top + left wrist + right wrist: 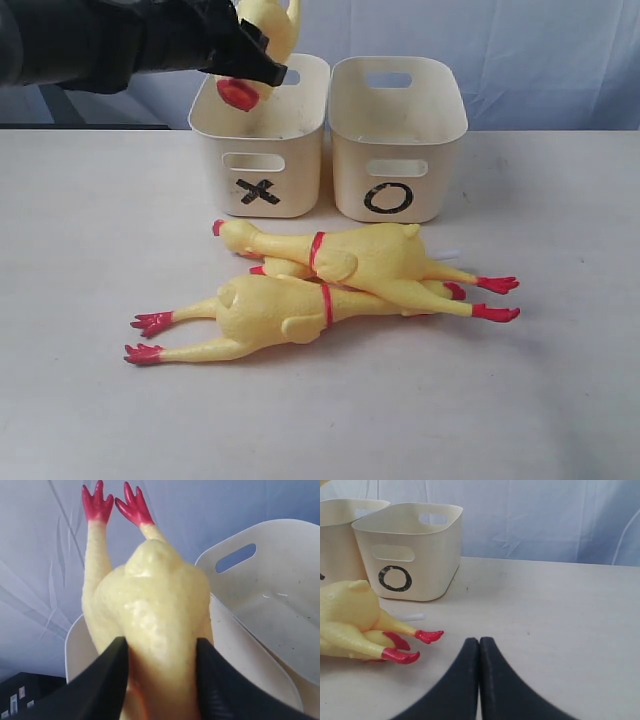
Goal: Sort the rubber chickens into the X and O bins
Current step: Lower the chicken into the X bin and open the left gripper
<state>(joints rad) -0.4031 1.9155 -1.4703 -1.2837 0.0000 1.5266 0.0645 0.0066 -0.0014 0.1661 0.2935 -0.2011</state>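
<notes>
My left gripper [245, 62] is shut on a yellow rubber chicken [272, 22] and holds it above the X bin [262, 165]. The head hangs over the bin's opening and the red feet point up. In the left wrist view both black fingers press the chicken's body [155, 605]. The O bin [396, 150] stands right of the X bin. Two long chickens [350, 255] [260, 312] lie side by side on the table in front of the bins, with a slimmer one partly hidden between them. My right gripper [479, 641] is shut and empty, well above the table, off to the right of the red feet [400, 655].
A whitish tube end [410, 616] pokes out behind the lying chickens, in front of the O bin [405, 550]. A blue cloth backdrop [540, 60] hangs behind the cream table [540, 400]. The left arm's black body [90, 40] reaches in from the upper left.
</notes>
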